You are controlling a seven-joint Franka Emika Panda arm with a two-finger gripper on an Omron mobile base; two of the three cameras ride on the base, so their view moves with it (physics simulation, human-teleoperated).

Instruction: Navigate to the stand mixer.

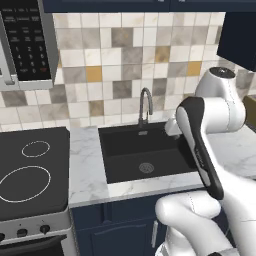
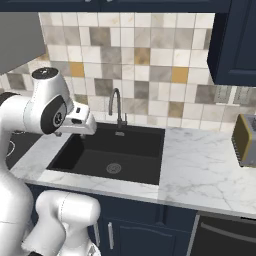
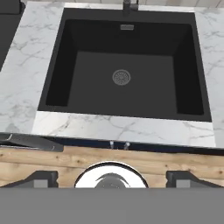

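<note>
Marble counter (image 2: pixel 200 165) runs under tiled backsplash (image 1: pixel 125 60), w/ black sink (image 3: pixel 127 65) set in the middle & faucet (image 2: pixel 117 107) behind it. Cooktop (image 1: pixel 30 170) sits left of sink, microwave (image 1: pixel 25 42) above. Toaster (image 2: pixel 245 140) at far right edge. Gripper (image 3: pixel 111 179) hangs over floor in front of sink counter; fingers (image 3: pixel 41 179) spread wide, holding nothing.
</note>
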